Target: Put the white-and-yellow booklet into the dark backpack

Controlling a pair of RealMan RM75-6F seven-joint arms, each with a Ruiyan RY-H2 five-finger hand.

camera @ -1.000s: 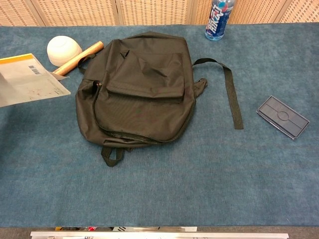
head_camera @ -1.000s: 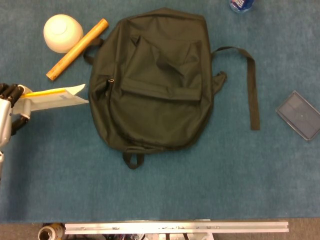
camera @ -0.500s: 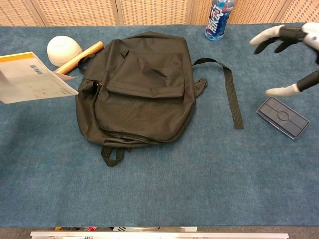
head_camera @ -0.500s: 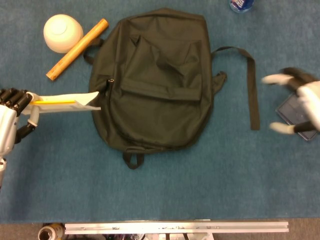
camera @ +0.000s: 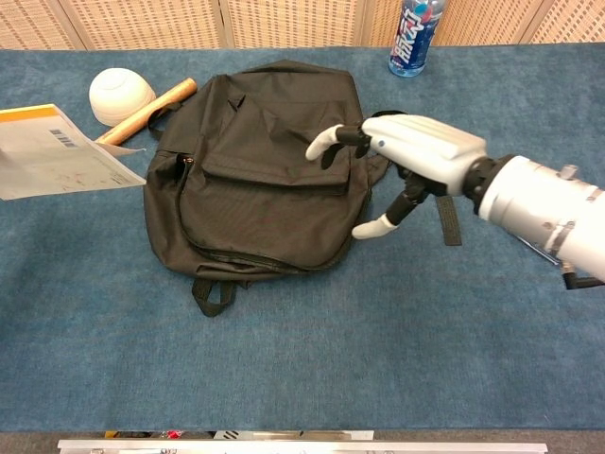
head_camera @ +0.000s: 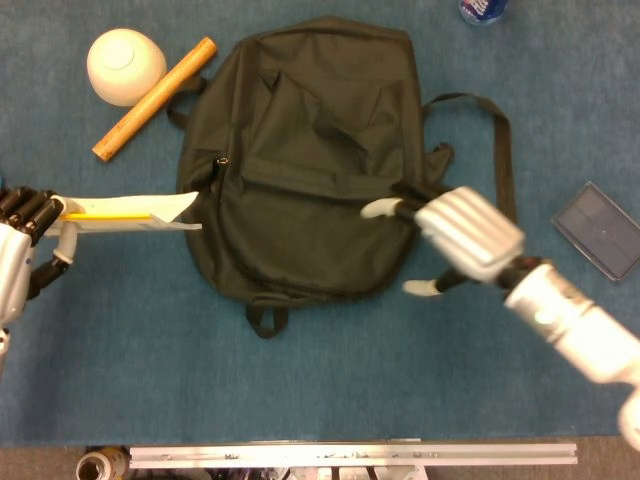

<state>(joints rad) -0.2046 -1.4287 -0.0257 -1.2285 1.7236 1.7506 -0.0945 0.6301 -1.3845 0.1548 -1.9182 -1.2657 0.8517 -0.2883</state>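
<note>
Since half a second ago: right hand (head_camera: 462,235) has swept in from the far right of the table, where it was near the grey case (head_camera: 600,229), and now hangs over the right edge of the dark backpack (head_camera: 300,160). Left hand (head_camera: 25,240) has barely shifted; booklet edge sits about where it was, just touching the bag's left side.

Right hand: fingers spread, thumb apart from the rest, nothing in it. Chest view puts its fingertips over the flap of the front pocket; whether they touch the fabric, cannot tell.

Left hand: at the left frame edge in head view, gripping the white-and-yellow booklet (camera: 57,163) by its outer end. Booklet is held roughly upright above the table, inner corner right by the zipper pull (head_camera: 222,160) on the bag's left side.

Backpack lies flat, front up, zipper looks closed or nearly so; strap (head_camera: 500,170) trails right.

Further out: white bowl (head_camera: 125,65) and wooden stick (head_camera: 155,97) upper left, bottle (camera: 413,36) at the far edge.

Step in hand, as I judge it: preparing the bag, booklet waiting at the opening. Next move likely calls for the right hand to pin or lift the fabric so the mouth gapes, then the left slides the booklet in edge first.
</note>
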